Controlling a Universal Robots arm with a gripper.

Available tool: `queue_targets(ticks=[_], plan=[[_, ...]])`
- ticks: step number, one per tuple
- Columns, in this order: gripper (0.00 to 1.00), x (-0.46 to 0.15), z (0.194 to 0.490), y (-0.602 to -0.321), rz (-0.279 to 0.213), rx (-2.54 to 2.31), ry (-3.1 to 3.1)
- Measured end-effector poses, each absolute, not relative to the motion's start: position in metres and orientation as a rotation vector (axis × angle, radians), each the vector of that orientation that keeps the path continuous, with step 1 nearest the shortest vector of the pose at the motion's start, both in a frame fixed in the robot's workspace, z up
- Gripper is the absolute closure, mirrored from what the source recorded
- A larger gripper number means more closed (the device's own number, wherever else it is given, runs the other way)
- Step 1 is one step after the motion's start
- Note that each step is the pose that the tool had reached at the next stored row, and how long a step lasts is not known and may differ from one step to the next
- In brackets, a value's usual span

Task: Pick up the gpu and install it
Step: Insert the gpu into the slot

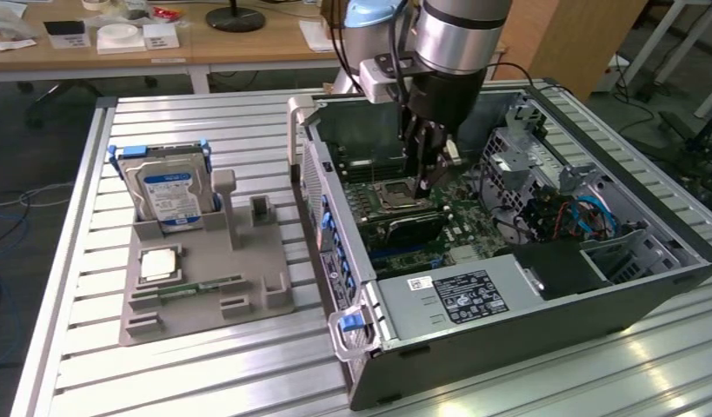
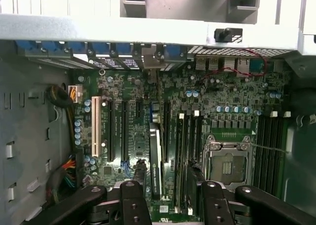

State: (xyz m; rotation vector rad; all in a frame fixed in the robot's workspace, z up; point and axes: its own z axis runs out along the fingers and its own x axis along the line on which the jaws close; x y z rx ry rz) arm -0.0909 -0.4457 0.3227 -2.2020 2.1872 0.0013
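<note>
The gpu (image 1: 404, 228) is a thin black card standing on its edge in a slot on the motherboard inside the open computer case (image 1: 564, 300). In the wrist view the gpu (image 2: 155, 160) runs lengthwise away from the camera, and its silvery bracket (image 2: 150, 57) meets the case's rear wall. My gripper (image 1: 431, 178) hangs inside the case just above the board, over the card. The gripper (image 2: 170, 205) is open; the card's near end lies between the two black fingers (image 2: 133, 205), closer to one of them, and nothing is gripped.
The empty CPU socket (image 2: 227, 160) and memory slots sit beside the card. Coloured cables (image 1: 570, 217) and drive bays fill the case's far end. On the exterior view's left, a grey holder (image 1: 205, 300) carries a hard drive (image 1: 170, 195), a processor (image 1: 158, 261) and a memory stick (image 1: 202, 285).
</note>
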Motion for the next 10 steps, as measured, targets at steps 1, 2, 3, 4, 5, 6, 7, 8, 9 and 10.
queue_targets(ticks=[1, 2, 3, 4, 5, 6, 7, 8, 9, 10], plan=[[0.54, -0.0900, 0.3222, -0.4457, 0.001, -2.206, 2.184], [0.54, -0.0893, 0.3217, -0.4457, 0.002, -2.209, 2.180], [0.54, -0.0891, 0.3212, -0.4457, 0.002, -2.211, 2.178], [0.54, -0.0891, 0.3204, -0.4458, 0.002, -2.212, 2.177], [0.54, -0.0891, 0.3192, -0.4458, 0.002, -2.213, 2.176], [0.54, -0.0891, 0.3177, -0.4458, 0.002, -2.213, 2.176], [0.54, -0.0891, 0.3162, -0.4458, 0.002, -2.214, 2.175], [0.54, -0.0891, 0.3150, -0.4458, 0.002, -2.214, 2.175], [0.54, -0.0891, 0.3141, -0.4458, 0.002, -2.214, 2.174], [0.54, -0.0891, 0.3135, -0.4458, 0.002, -2.215, 2.174]])
